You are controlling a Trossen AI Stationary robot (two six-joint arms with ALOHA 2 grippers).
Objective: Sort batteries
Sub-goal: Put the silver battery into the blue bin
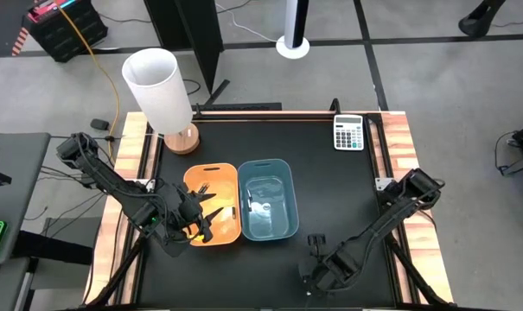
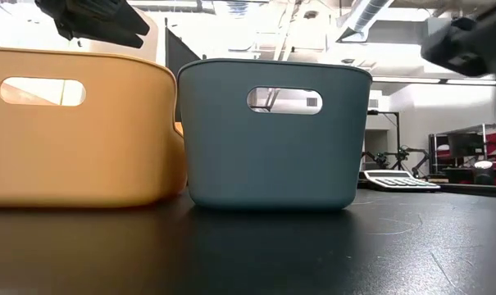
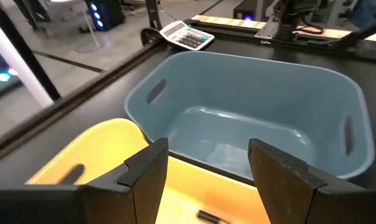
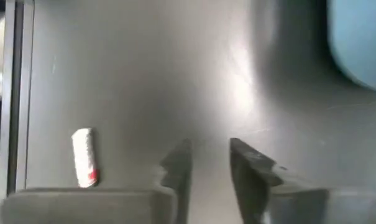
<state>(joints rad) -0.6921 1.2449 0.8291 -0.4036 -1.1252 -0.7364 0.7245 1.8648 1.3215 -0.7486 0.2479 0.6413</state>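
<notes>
Right gripper (image 4: 209,163), fingers narrowly parted and empty (white battery (image 4: 84,157) alongside, likely next); left gripper (image 3: 206,165) gapes wide over orange bin (image 1: 212,205).

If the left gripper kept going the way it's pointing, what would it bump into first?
Probably the blue bin. The left gripper, open, sits over the orange bin and points toward the blue one's near wall, though depth is hard to judge.

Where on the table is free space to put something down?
Bare mat lies between the blue bin and the calculator, and behind both bins beside the lamp. It is crowded at the orange bin, under the left gripper.
</notes>
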